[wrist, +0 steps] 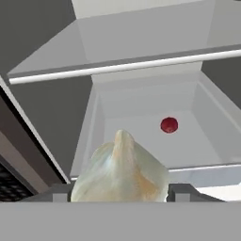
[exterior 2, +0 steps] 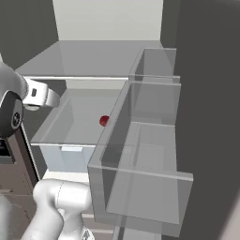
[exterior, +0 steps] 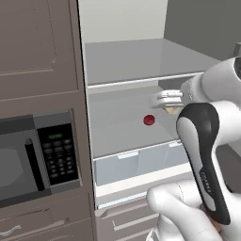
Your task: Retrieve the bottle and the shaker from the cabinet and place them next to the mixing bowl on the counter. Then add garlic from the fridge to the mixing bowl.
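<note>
So, left to right in left base view: microwave (exterior: 35,157) w/ black keypad sits in dark brown cupboard front at far left, a drawer w/ silver handle (exterior: 12,230) below it. Next comes the open fridge (exterior: 127,66), pale grey walls, flat grey shelves, translucent drawer (exterior: 136,164) lower down. Small red round item (exterior: 149,120) lies on the middle shelf, roughly mid-width. Right of it, the gripper (exterior: 170,106) hangs in front of the fridge at middle-shelf height, w/ a pale tan lump just under the hand: the garlic (exterior: 172,109). White arm w/ dark joint covers the lower right.

Right base view: hand at far left edge, red item (exterior 2: 104,120) on the shelf mid-frame, then clear door bins (exterior 2: 140,159) of the open fridge door to the right.

Hand view: garlic (wrist: 122,169) big and close at bottom centre, whitish w/ tan streaks, pointed tip up, sitting between the two dark fingers (wrist: 186,192). Fingers clamped on it, one each side. Red item (wrist: 169,124) beyond on the shelf, well apart from the garlic.
</note>
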